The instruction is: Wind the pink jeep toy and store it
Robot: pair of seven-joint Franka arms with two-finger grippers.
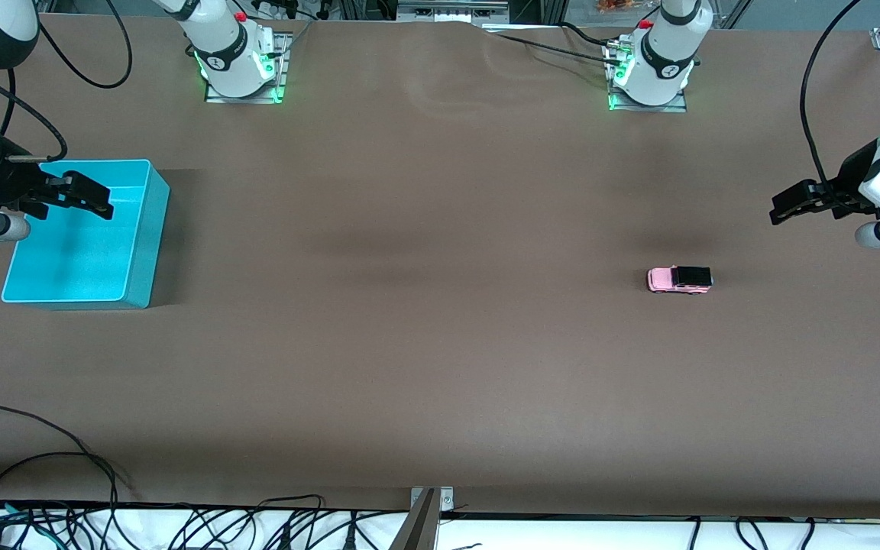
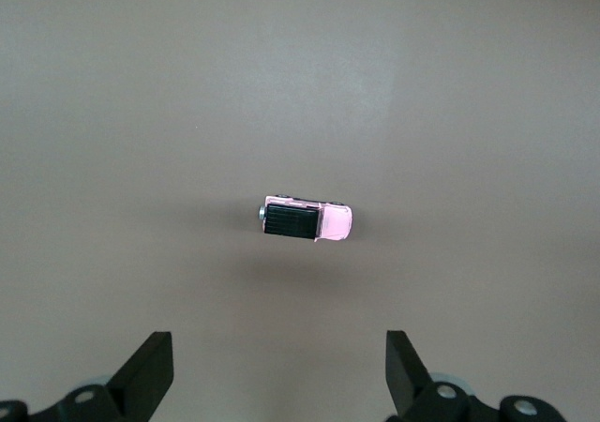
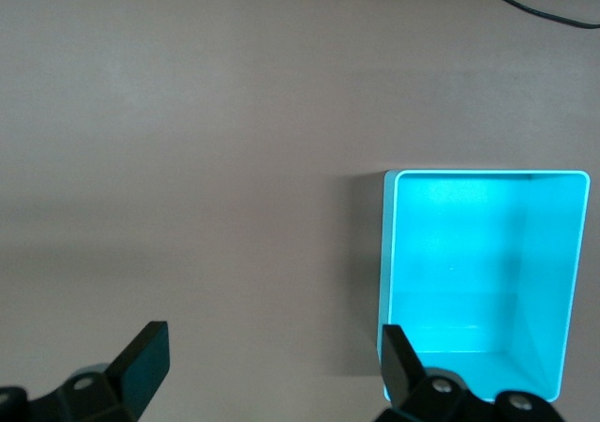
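Observation:
The pink jeep toy [image 1: 679, 279], light pink with a black roof, stands on the brown table toward the left arm's end. It also shows in the left wrist view [image 2: 306, 220]. My left gripper [image 1: 784, 208] [image 2: 279, 375] is open and empty, up in the air near that end of the table, apart from the jeep. The teal bin [image 1: 142, 229] stands empty at the right arm's end, and also shows in the right wrist view [image 3: 386, 253]. My right gripper [image 1: 92, 197] [image 3: 272, 370] is open and empty, over the bin.
Both arm bases [image 1: 237, 69] [image 1: 650, 72] stand along the table's back edge. Cables [image 1: 66, 473] lie over the front edge nearest the camera. A metal bracket [image 1: 428, 508] sits at the middle of that edge.

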